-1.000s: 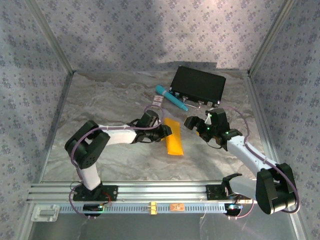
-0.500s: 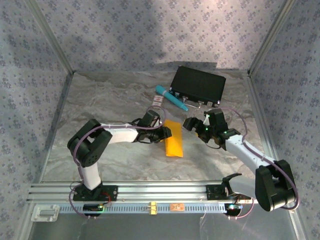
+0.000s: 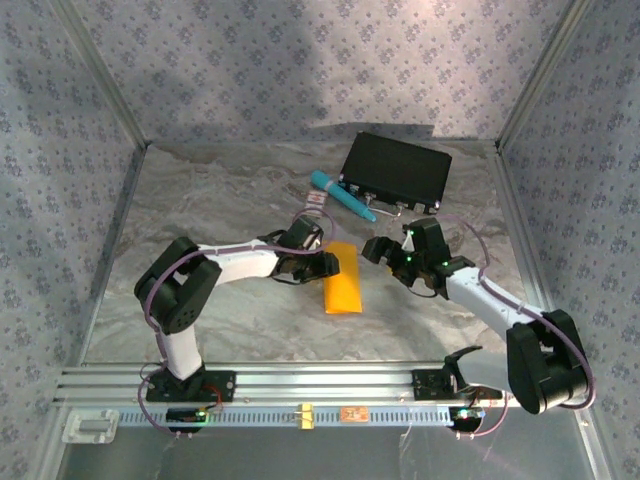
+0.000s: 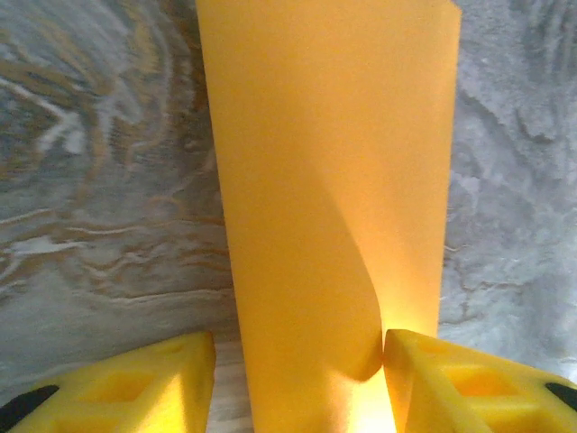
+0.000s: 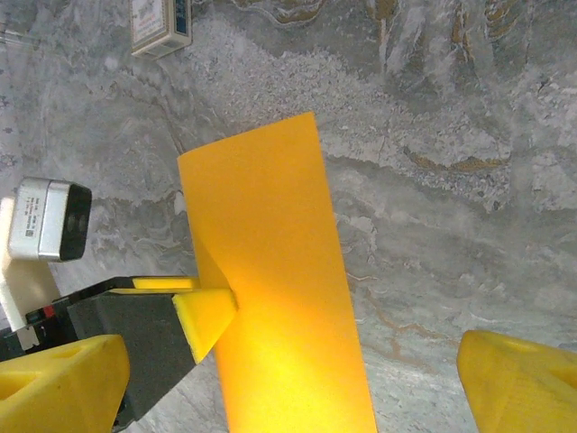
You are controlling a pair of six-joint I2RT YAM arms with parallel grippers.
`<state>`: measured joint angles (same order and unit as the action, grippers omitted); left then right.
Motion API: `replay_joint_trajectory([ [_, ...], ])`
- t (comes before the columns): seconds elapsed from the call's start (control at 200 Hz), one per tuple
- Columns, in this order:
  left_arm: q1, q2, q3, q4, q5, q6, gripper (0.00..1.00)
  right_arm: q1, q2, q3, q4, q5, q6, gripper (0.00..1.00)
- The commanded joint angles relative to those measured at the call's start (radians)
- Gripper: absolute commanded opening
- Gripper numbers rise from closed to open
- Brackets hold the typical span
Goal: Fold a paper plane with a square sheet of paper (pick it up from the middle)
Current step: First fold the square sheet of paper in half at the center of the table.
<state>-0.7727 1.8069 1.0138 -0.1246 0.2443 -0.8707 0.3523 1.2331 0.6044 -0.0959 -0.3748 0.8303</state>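
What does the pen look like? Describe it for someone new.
Find the black case at the far right of the table. The pen lies slanted by its near-left corner, beyond the orange paper. It is the one teal cylinder; the card beside it is flat and white.

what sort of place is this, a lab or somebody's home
Most likely a robot test booth in a lab: a marble-look table boxed in by patterned walls on metal posts, with the left arm and right arm bolted to a rail at its near edge.
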Motion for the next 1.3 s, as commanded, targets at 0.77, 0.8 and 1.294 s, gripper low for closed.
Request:
replay_joint_trajectory([
  [0.77,0.0,-0.027,0.054,-0.179,-0.135,0.08,0.45,0.039,0.069,0.016,0.041,0.025,0.0,0.87],
  [0.8,-0.002,-0.024,0.057,-0.174,-0.133,0.079,0.44,0.04,0.069,0.016,0.041,0.025,0.0,0.86],
  [1.294,-0.008,0.032,0.114,-0.221,-0.11,0.164,0.48,0.053,0.072,0.018,0.024,0.047,-0.003,0.89],
])
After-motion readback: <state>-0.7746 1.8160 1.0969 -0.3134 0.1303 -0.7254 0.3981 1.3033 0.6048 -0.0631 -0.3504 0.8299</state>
